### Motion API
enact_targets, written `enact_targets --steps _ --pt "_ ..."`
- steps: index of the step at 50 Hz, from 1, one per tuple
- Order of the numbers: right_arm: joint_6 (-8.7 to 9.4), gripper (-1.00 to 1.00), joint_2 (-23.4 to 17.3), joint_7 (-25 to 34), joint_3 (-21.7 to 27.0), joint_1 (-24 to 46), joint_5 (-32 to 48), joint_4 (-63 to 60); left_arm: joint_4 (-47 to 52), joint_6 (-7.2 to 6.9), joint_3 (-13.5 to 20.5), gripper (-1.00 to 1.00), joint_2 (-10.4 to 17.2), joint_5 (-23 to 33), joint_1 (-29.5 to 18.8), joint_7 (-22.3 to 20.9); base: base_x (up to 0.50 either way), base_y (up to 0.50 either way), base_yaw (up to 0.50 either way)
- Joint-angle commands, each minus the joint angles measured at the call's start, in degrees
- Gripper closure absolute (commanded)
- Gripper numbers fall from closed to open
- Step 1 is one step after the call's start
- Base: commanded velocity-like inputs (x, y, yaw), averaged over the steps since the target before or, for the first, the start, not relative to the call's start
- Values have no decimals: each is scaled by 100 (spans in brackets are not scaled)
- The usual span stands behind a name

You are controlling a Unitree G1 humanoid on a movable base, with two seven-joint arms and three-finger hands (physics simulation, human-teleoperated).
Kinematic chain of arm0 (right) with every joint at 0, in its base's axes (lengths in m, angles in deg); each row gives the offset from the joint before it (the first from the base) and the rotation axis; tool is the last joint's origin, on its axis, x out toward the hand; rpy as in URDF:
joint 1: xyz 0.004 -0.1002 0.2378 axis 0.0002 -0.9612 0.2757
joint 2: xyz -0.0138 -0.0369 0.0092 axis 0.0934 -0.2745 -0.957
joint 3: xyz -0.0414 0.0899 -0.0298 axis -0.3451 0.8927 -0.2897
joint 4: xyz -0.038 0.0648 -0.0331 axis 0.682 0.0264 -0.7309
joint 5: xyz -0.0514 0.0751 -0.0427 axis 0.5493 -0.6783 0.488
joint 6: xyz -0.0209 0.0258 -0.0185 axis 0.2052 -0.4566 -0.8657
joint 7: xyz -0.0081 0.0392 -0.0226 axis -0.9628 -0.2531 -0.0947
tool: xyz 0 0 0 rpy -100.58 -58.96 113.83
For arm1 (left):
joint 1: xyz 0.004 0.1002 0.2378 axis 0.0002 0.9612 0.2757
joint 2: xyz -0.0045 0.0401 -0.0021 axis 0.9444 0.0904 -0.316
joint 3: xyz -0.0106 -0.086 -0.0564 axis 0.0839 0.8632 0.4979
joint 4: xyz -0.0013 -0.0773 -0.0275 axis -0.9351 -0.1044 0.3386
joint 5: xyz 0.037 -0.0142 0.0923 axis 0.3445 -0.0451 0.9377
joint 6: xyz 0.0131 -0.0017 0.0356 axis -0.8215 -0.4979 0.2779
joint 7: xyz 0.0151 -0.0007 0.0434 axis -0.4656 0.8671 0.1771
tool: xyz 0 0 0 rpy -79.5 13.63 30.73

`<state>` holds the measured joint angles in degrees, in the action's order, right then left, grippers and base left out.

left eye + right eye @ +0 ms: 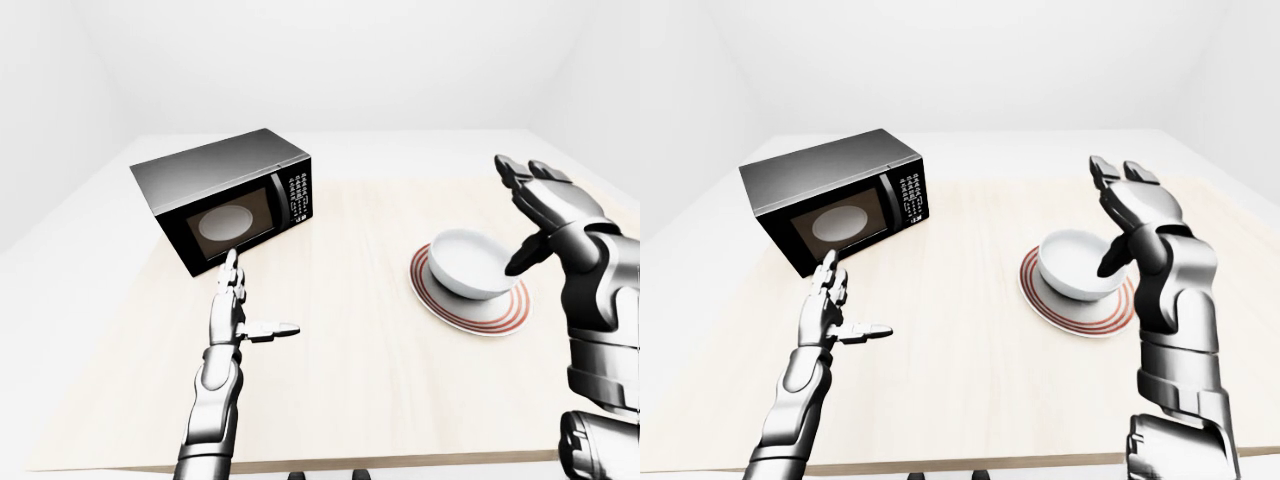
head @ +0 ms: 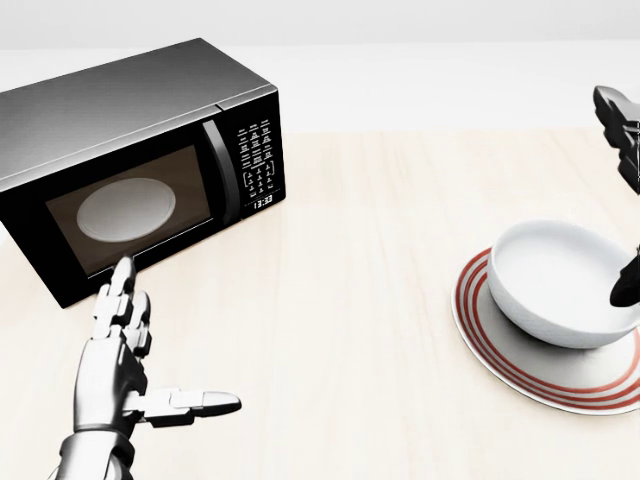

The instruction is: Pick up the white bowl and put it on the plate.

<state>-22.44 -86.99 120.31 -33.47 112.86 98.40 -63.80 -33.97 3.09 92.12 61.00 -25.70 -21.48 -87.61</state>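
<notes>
The white bowl [image 2: 560, 282] sits upright on the red-ringed plate [image 2: 520, 365] at the right of the head view. My right hand [image 1: 535, 215] hovers above and to the right of the bowl, fingers spread open, touching nothing; its thumb tip hangs near the bowl's right rim. My left hand [image 2: 130, 365] is open over the table at the lower left, thumb pointing right, holding nothing.
A black microwave [image 2: 130, 150] with its door closed stands on the light wooden table [image 2: 360, 260] at the upper left, a white turntable visible behind its glass. The table's near edge shows at the bottom of the eye views.
</notes>
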Motion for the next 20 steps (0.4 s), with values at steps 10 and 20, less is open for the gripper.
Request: enact_targets --steps 10,20 --pt "365 -100 -1199 868 219 2166 -915 -1890 -34 0 -5 -100 5 23 -24 8 0 0 0" --pt "365 -100 -1725 868 110 3299 -1405 -2173 154 0 -27 -100 -1 84 27 39 0 0 0"
